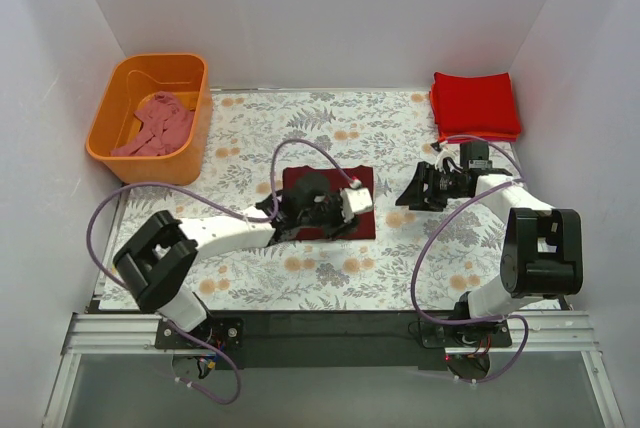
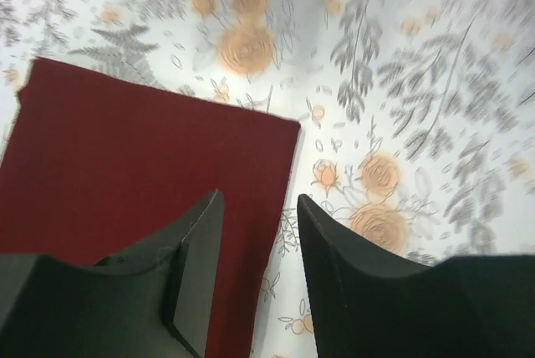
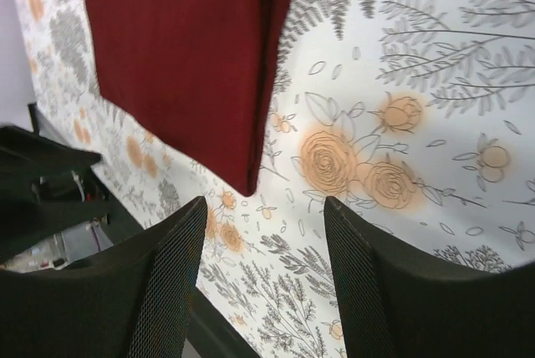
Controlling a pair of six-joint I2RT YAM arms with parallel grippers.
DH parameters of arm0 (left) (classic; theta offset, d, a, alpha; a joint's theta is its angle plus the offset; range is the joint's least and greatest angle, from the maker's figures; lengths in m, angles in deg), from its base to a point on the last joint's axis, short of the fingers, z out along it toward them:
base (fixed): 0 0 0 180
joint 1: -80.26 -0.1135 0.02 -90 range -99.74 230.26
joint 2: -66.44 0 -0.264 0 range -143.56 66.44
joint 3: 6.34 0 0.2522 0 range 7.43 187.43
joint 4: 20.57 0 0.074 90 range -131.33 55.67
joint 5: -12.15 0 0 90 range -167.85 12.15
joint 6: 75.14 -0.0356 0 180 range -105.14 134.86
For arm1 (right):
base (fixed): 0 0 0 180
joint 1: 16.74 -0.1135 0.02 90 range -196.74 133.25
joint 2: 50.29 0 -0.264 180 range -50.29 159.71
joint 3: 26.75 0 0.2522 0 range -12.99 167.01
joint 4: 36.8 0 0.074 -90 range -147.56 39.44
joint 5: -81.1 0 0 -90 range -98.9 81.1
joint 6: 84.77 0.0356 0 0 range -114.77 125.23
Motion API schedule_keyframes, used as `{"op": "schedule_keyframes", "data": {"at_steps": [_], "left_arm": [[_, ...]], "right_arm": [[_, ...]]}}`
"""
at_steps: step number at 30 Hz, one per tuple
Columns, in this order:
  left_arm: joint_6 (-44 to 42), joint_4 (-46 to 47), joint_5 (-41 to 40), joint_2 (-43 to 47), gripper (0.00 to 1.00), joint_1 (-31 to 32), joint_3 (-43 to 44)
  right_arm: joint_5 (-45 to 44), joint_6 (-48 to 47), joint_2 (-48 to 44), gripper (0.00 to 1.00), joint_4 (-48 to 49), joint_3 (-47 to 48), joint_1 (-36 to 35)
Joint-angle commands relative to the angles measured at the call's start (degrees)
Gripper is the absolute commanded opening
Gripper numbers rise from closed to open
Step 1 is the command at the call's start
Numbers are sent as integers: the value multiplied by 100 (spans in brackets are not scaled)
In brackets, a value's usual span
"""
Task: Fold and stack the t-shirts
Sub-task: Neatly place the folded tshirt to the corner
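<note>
A folded dark maroon t-shirt [image 1: 362, 180] lies flat on the flowered table cloth [image 1: 300, 278] at the middle. It fills the left of the left wrist view [image 2: 125, 157] and the top of the right wrist view [image 3: 184, 48]. My left gripper [image 1: 290, 210] hovers over its near right part, open and empty [image 2: 259, 207], the jaws astride the shirt's right edge. My right gripper [image 1: 418, 193] is open and empty [image 3: 263, 232], just right of the shirt. A stack of folded bright red t-shirts [image 1: 474, 104] sits at the back right. A dusty pink t-shirt [image 1: 155, 126] lies crumpled in the tub.
An orange plastic tub [image 1: 182, 163] stands at the back left corner. White walls close in the table on three sides. A black rail [image 1: 330, 333] runs along the near edge between the arm bases.
</note>
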Motion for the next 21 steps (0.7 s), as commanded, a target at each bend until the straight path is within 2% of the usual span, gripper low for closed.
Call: {"op": "schedule_keyframes", "data": {"at_steps": [1,4,11,12,13,15,16,18,21], "left_arm": [[-1388,1036,-1306,-398,39,563,-358],[-1723,1688,-1456,-854,38,907,-490],[-2188,2578,-1509,-1673,36,1127,-613],[-2198,2604,-1501,-1752,34,1119,-631],[-2259,2761,-1509,-1822,24,1127,-666],[-2330,2946,-1606,-2033,13,1110,-736],[-2322,3086,-1606,-2077,2,1084,-736],[-2286,3149,-1554,-2122,0,1022,-710],[-1928,3071,-1221,-1868,0,865,-570]], "right_arm": [[-741,655,-157,65,285,60,-34],[-1015,1077,-140,65,293,-19,-34],[-717,1763,-43,67,785,-466,-34],[-708,1859,-25,69,864,-493,-34],[-682,1912,1,70,908,-511,-34],[-664,2114,54,72,1153,-634,-34],[-629,2211,80,73,1303,-695,-43],[-585,2439,177,74,1593,-931,-43],[-410,3115,352,75,2567,-1248,-60]]}}
